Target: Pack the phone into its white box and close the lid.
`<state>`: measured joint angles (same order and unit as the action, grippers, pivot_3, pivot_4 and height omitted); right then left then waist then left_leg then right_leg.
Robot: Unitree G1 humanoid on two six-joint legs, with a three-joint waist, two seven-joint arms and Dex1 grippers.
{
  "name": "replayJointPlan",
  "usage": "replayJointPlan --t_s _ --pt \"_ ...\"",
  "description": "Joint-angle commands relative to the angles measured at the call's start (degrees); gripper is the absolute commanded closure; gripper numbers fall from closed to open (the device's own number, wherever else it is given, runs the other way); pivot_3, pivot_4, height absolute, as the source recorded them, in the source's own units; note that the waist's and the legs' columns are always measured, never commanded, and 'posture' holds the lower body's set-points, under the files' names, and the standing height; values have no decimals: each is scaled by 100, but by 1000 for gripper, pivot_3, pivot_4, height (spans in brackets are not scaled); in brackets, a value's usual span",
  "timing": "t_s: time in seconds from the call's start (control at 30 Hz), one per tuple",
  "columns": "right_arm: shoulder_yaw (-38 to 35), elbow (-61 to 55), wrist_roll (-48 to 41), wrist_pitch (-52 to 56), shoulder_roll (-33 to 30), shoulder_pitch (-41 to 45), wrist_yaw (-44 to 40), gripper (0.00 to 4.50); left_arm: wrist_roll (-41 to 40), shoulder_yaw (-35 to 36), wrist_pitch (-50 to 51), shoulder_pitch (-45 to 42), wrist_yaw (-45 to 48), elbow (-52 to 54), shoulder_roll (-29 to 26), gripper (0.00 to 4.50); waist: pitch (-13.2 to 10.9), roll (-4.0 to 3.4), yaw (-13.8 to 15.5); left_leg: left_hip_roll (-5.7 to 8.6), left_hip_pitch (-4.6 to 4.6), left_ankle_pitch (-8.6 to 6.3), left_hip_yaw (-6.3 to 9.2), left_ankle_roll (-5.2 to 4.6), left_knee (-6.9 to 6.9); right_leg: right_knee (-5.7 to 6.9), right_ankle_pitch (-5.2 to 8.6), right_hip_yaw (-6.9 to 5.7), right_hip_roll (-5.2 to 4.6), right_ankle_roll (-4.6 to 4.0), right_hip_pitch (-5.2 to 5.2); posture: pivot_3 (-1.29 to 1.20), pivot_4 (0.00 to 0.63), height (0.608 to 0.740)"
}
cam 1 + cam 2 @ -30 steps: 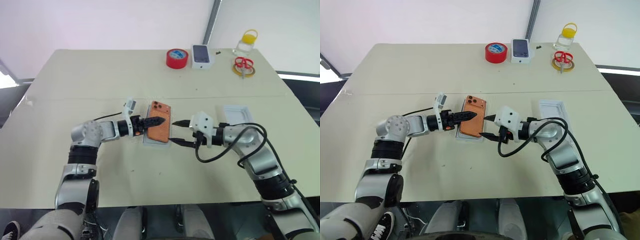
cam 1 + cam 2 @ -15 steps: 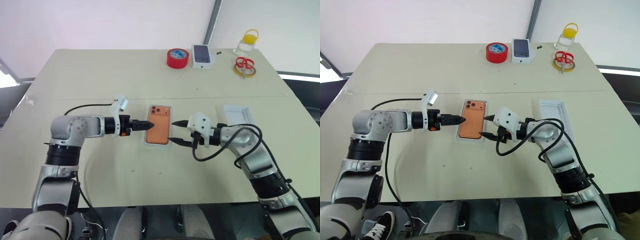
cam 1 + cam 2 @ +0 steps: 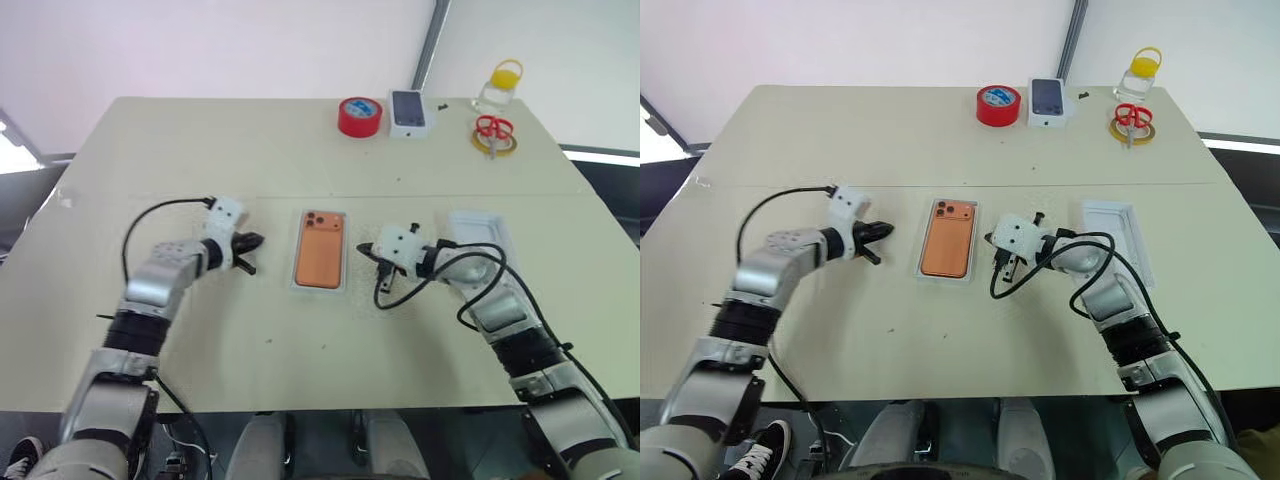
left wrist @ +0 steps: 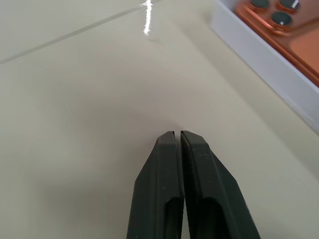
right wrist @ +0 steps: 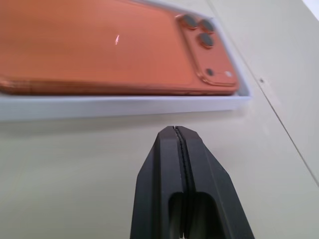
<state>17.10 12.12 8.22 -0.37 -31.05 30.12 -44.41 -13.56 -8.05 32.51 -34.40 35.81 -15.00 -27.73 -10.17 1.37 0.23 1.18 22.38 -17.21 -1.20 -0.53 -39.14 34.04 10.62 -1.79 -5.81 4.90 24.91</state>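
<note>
the phone [image 3: 947, 238] sits face down in the white box [image 3: 921, 273], mid-frame. left gripper [image 3: 876, 241] and right gripper [image 3: 998, 262] flank it, both clenched on nothing. the lid [image 3: 1118, 238], probably that white piece at centre right, could catch the rim and shove the tray if lowered crooked.

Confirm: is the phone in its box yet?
In. The phone lies flat, camera side up, inside the white box, whose rim frames it. No lid covers it.
</note>
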Motion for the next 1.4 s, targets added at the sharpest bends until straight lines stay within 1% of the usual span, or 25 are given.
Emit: replayJointPlan --t_s 0.03,0.13,0.23,0.37,0.47,0.57,0.7,0.77,0.83,0.93,1.0,1.1,1.23,1.4 --pt "228 111 381 -606 -115 90 -24 4500 191 -637 395 -2 352 384 216 4438 0 -1 31 1 -1 0 0 -1 0 0 0 0 1 0 -2 0 150 740" --pt "87 101 147 -518 13 135 -99 4500 165 -928 703 24 597 665 405 4438 1 -2 43 1 -5 0 -1 -3 -1 1 -2 0 2 5 -8 0 150 740" --pt "-34 86 141 -579 -195 73 -207 4500 -164 -1116 1268 19 946 846 786 4438 2 -3 57 1 -11 -1 4 -6 -6 0 -1 -3 3 5 -20 0 150 740" --pt "-287 -70 61 -619 -675 -208 -442 4500 -209 -955 1338 -213 798 621 1535 4438 7 -12 162 11 -15 -9 8 -22 -11 -7 3 -6 -3 5 -35 0 150 740" --pt "-625 -349 -116 -551 -1099 -589 -640 4500 -26 -1059 1175 -424 804 383 1966 4438 7 -11 223 16 -11 -15 7 -33 -16 -24 3 -6 -6 5 -42 0 150 740" --pt "-851 -569 -184 -492 -1358 -918 -713 4500 201 -1259 932 -571 873 141 2152 4438 7 -12 195 15 -8 -19 5 -38 -15 -41 1 -7 -5 8 -44 0 150 740" --pt "-1085 -862 -224 -409 -1572 -1346 -729 4500 391 -1466 573 -802 1170 -327 2208 4438 7 -13 196 8 -9 -19 0 -39 -15 -50 3 -6 -2 4 -44 0 150 740" --pt "-1160 -965 -209 -359 -1625 -1483 -717 4500 435 -1466 437 -915 1264 -546 2252 4438 7 -13 203 5 -9 -19 2 -39 -15 -50 4 -7 1 3 -44 0 150 740" --pt "-1233 -1111 -373 -55 -1665 -1604 -891 4500 436 -1460 337 -969 1382 -623 2289 4438 7 -13 204 4 -10 -19 1 -39 -16 -50 4 -7 2 3 -44 0 150 740" --pt "-1331 -1316 -383 42 -1667 -1714 -819 4500 547 -1444 207 -1017 1385 -745 2276 4438 7 -13 199 3 -9 -19 1 -39 -16 -52 4 -6 1 3 -45 0 150 740" --pt "-1347 -1439 -456 153 -1717 -1831 -943 4500 589 -1387 181 -999 1368 -810 2239 4438 7 -13 201 2 -9 -19 1 -39 -16 -53 4 -6 1 4 -45 0 150 740" --pt "-1389 -1283 -304 -6 -1751 -1823 -779 4500 568 -1348 215 -879 1454 -638 2120 4438 7 -13 192 2 -9 -19 1 -39 -16 -53 3 -6 1 4 -45 0 150 740" --pt "-1454 -1102 -297 -116 -1879 -1774 -797 4500 596 -1303 215 -769 1436 -516 1974 4438 7 -13 189 -2 -9 -19 1 -39 -16 -53 4 -7 5 4 -43 0 150 740" --pt "-1659 -501 -363 -466 -2129 -1771 -786 4500 510 -1029 119 -627 1332 -240 1756 4438 7 -14 188 -3 -10 -19 -1 -39 -16 -52 3 -5 6 3 -42 0 150 740"
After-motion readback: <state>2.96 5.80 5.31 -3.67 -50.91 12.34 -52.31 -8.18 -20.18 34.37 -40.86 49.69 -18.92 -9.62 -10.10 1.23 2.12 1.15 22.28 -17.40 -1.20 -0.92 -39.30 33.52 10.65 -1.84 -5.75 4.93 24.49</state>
